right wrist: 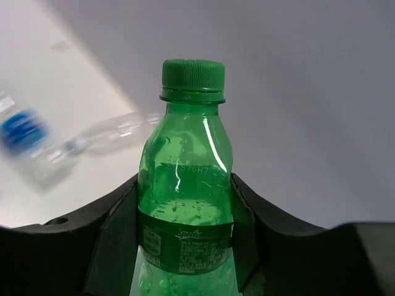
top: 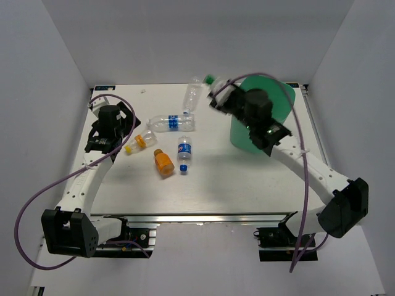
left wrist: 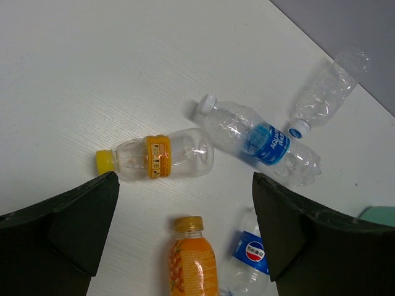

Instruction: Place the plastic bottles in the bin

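Note:
My right gripper (top: pixel 220 97) (right wrist: pixel 185 206) is shut on a green bottle (right wrist: pixel 185 179) (top: pixel 210 79), its pads pressed against both sides of the labelled body, cap pointing away. It is raised at the back of the table, just left of the mint-green bin (top: pixel 281 102). My left gripper (top: pixel 125 132) (left wrist: pixel 185 188) hangs open over the table's left side, holding nothing. Below it lie a yellow-capped clear bottle (left wrist: pixel 163 154) (top: pixel 141 143), an orange bottle (left wrist: pixel 192 262) (top: pixel 164 163), a small blue-labelled bottle (left wrist: pixel 250 256) (top: pixel 184 151), a longer blue-labelled clear bottle (left wrist: pixel 259 139) (top: pixel 171 123) and a plain clear bottle (left wrist: pixel 327 92) (top: pixel 193 92).
White walls close in the table (top: pixel 247 185) on the left, back and right. The bin stands at the back right, and a corner of it (left wrist: pixel 379 214) shows in the left wrist view. A purple cable loops beside each arm.

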